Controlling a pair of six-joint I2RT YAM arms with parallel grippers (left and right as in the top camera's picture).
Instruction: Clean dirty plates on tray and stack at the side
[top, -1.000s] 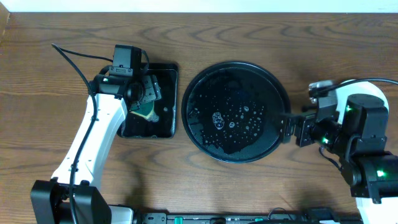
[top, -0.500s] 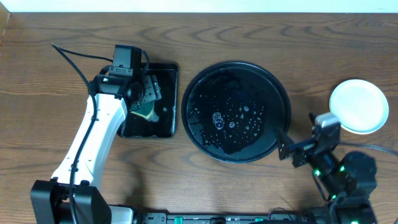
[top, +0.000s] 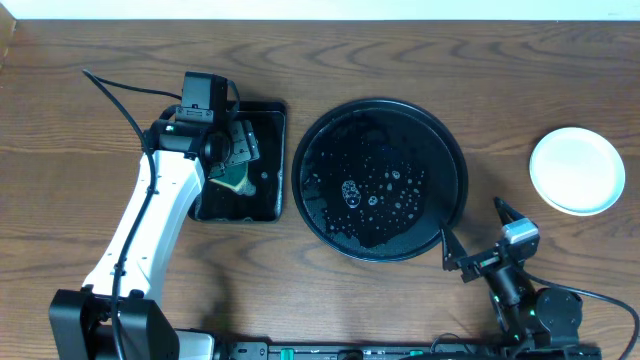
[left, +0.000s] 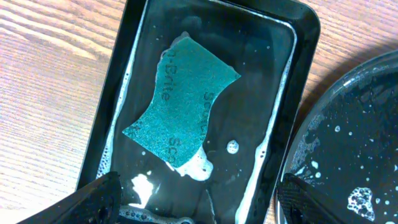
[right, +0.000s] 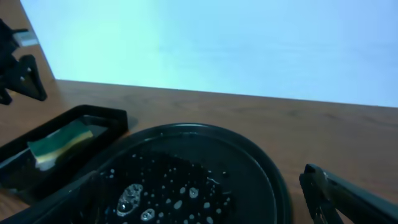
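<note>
Right arm (top: 525, 300) has pulled back toward the near edge of the table (top: 60, 120) since a second ago, uncovering the plates. The left arm (top: 150, 220) hasn't budged.

The round tray (top: 400, 125) sits mid-table with no plates on it, just wet soapy droplets all over. Just beside it on the left is the small rectangular tray (left: 261, 81), also sudsy, with the green sponge (left: 183, 102) lying flat inside.

The plates (top: 577, 170) are off to the right, well apart from the round tray. From above they read as one pale disc, so I can't tell how many are stacked. Looks pretty much finished to me.

Risk from here: if the right arm swings back out, it could clip the stack and shove it toward the table edge.

Right gripper (top: 473, 235) is spread wide and holding nothing, with the plates well apart on its right. Left gripper (left: 199, 193) is spread and empty too, hovering over the sponge, nowhere near the plates.
</note>
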